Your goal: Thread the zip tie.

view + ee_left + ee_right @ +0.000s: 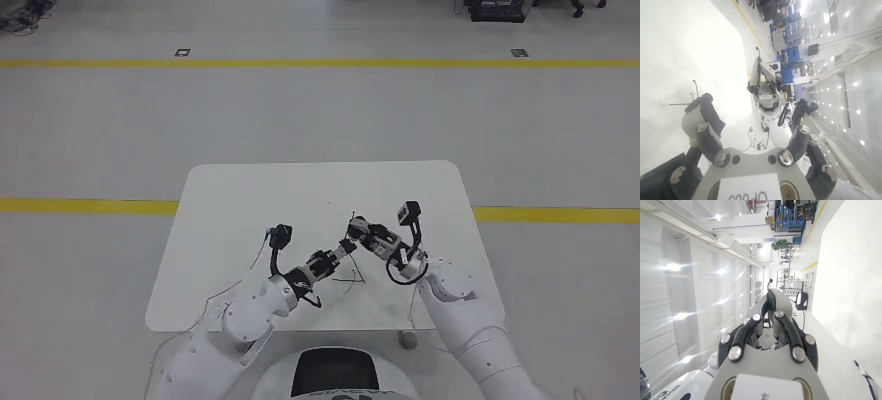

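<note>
My right gripper (770,295) is shut on a black zip tie (769,285), whose head end sticks out past the fingertips. In the top view this gripper (354,232) hovers above the front middle of the white table (250,200), with the zip tie (352,216) pointing away from me. My left gripper (342,248) faces it from close by and stands open and empty. In the left wrist view, the left gripper (753,102) frames the right gripper (756,64) and its zip tie (758,62) between wide-apart fingers (700,102).
Loose black zip ties (349,279) lie on the table under the grippers, also seen as thin strips (696,88) beside the left finger. A small adapter with a cable (759,146) lies on the floor off the table's front right corner.
</note>
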{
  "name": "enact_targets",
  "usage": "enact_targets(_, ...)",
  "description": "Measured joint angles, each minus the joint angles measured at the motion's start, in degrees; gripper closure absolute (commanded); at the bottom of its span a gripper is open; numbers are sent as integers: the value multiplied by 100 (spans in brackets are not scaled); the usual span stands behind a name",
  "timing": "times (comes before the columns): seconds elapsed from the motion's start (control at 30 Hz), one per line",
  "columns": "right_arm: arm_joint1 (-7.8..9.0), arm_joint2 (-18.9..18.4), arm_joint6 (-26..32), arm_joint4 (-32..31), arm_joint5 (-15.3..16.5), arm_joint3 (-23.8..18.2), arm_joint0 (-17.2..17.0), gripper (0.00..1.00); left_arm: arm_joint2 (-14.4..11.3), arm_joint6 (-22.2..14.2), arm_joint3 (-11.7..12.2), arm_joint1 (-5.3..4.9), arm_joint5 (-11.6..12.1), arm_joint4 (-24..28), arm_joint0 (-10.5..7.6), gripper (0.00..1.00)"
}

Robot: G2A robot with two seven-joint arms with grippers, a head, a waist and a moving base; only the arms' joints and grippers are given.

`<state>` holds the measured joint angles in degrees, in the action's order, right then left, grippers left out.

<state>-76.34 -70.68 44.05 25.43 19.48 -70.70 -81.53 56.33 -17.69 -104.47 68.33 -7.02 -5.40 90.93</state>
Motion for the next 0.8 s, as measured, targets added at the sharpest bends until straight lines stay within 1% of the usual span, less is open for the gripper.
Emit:
enact_targets(0.1, -4, -29, 0, 62, 0, -3, -75, 100, -217, 147, 166, 58, -84, 57, -181, 0)
enact_targets(0.17, -4, -55, -17, 52, 0, 15, -87, 100, -275, 255, 208, 80, -95, 89, -247, 0)
enact_targets(0.53, -2, -69, -50, 22, -1, 16, -86, 100, -276, 282, 214, 81, -82, 85, -258, 0)
enact_targets(0.57, -3, -63, -71, 31, -12, 4, -92, 100, -279, 302, 223, 83, -65, 90, -259, 0)
enact_targets(0.63, -11, -39, -206, 54, -13, -51, -126, 100, -267, 438, 262, 95, 57, 233, -240, 0)
enact_targets(0.7, -25, -30, -410, 31, 0, -119, -174, 100, -239, 652, 315, 113, 198, 422, -209, 0)
enact_targets(0.8, -56, -22, -485, 136, 1, -191, -250, 100, -243, 898, 399, 142, 393, 679, -188, 0)
